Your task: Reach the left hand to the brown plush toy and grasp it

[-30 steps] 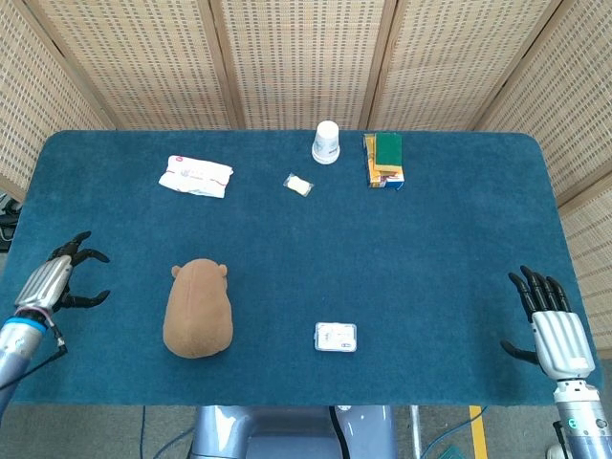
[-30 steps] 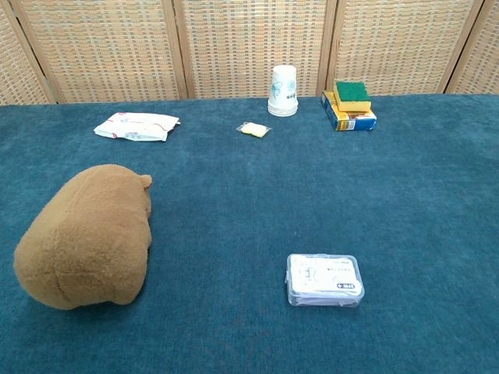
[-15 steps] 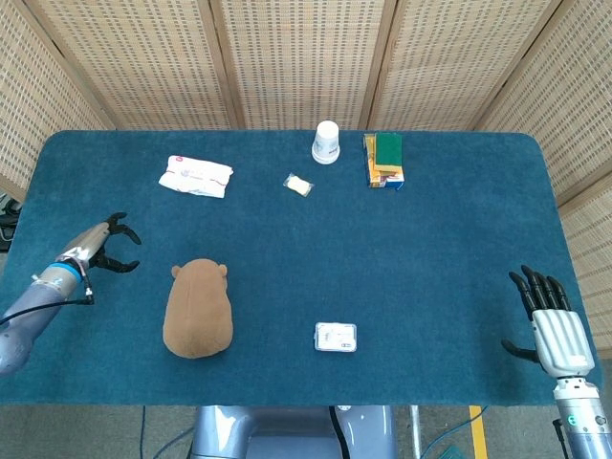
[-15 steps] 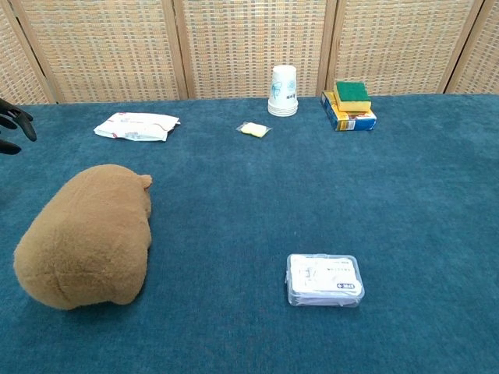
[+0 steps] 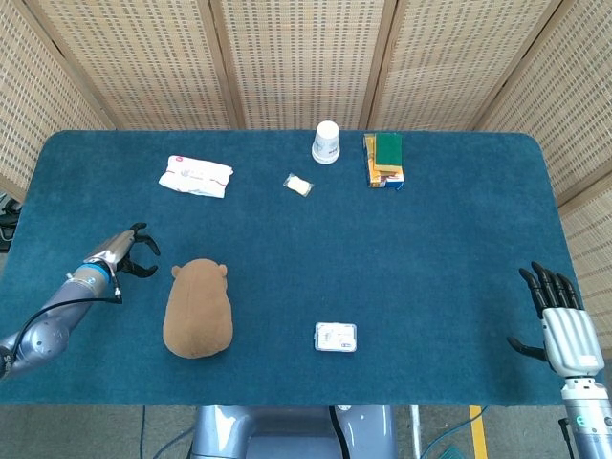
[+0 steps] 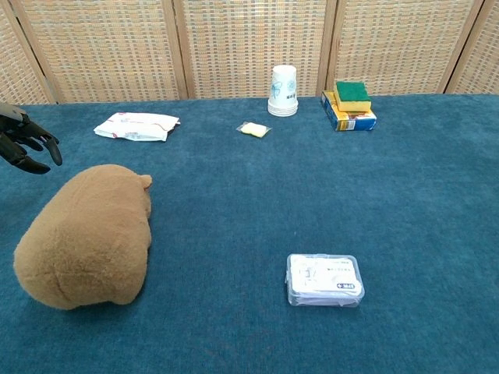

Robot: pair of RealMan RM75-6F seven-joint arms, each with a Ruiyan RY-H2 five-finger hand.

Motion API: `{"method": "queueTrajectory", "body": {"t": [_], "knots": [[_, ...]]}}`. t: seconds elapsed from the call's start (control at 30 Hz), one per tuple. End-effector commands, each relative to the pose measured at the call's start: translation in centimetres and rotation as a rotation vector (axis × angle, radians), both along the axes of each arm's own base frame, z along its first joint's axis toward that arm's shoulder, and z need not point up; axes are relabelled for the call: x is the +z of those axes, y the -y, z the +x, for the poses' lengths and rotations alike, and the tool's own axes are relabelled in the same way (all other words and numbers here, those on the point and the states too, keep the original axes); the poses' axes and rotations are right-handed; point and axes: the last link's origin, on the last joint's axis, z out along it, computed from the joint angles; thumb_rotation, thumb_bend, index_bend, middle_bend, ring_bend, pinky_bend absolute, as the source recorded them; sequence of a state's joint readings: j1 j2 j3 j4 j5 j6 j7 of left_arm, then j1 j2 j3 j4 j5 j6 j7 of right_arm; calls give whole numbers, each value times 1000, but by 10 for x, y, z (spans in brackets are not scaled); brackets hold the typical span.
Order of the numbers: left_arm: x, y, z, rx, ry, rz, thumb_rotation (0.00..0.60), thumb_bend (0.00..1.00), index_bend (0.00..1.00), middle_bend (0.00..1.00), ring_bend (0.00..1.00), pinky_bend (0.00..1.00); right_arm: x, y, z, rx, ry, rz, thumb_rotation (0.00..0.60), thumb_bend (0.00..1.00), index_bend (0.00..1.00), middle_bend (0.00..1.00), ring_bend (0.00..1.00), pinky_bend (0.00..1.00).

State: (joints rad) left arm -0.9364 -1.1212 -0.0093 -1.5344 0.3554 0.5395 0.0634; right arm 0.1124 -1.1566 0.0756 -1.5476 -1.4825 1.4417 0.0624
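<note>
The brown plush toy (image 5: 198,307) lies on the blue table, left of centre and near the front edge; the chest view shows the plush toy (image 6: 87,236) large at lower left. My left hand (image 5: 126,253) hovers just left of the toy's head, fingers spread and empty, a short gap from it. The same left hand (image 6: 26,141) shows at the left edge of the chest view. My right hand (image 5: 558,320) stays at the table's front right corner, fingers apart, holding nothing.
A white packet (image 5: 195,176) lies at the back left, a small yellow wrapper (image 5: 299,185) and a paper cup (image 5: 326,142) at back centre, a sponge on a box (image 5: 384,160) beside them. A clear plastic case (image 5: 336,337) sits right of the toy.
My left hand has moved rightward and inward from the table's left edge toward the plush toy. The right hand has stayed at about the same height at the front right.
</note>
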Motion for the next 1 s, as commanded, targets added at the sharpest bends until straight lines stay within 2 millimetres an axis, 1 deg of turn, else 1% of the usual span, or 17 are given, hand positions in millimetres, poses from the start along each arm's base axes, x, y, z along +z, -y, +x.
{"method": "queueTrajectory", "body": {"t": [0.03,0.37,0.83,1.0], "knots": [[-7,1,4,1,0,-10,600,383,432,0,0,0,1,0,0,1,4,-2,600,139,0,0,0,0],[-21,3,16,-15,11,-30,600,383,436,0,0,0,3,0,-1,-4,13,-4,600,139,0,0,0,0],[-36,4,23,-26,20,-47,600,385,450,0,0,0,5,0,-1,-3,21,-9,600,139,0,0,0,0],[-38,4,26,-31,28,-46,600,410,469,0,0,0,6,0,-2,-4,24,-13,600,139,0,0,0,0]]}}
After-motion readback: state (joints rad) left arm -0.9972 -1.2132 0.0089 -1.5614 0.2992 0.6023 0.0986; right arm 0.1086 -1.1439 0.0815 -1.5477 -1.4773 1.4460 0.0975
